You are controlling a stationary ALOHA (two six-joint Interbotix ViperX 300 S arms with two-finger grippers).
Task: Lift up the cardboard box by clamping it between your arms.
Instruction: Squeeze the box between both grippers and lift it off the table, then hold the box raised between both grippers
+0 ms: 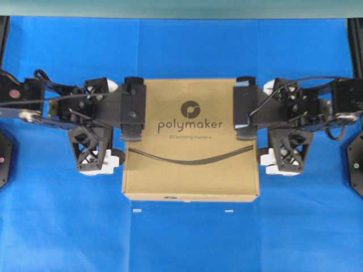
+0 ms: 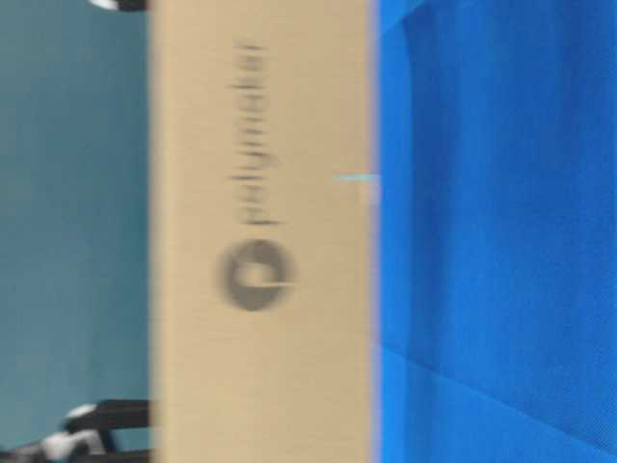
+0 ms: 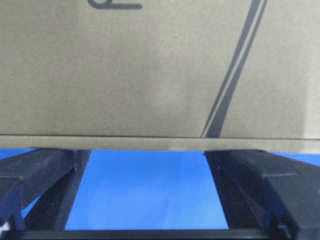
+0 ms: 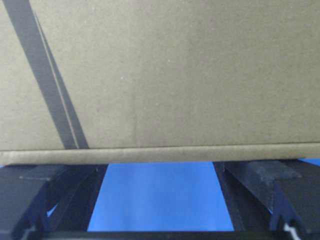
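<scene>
Squarely between the arms lay the box (image 1: 191,139), left gripper (image 1: 96,148) and right gripper (image 1: 282,153) spread wide, pressing its opposite side edges, equally near.

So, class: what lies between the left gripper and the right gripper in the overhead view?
The cardboard box fills the stretch between the left gripper and the right gripper, as the overhead view shows.

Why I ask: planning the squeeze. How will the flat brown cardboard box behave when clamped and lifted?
The flat brown cardboard box looks stiff, with crisp, straight edges, so it probably won't buckle. Its smooth faces may slip against the black arms. Being wide and flat, it could tilt if pressed unevenly.
</scene>
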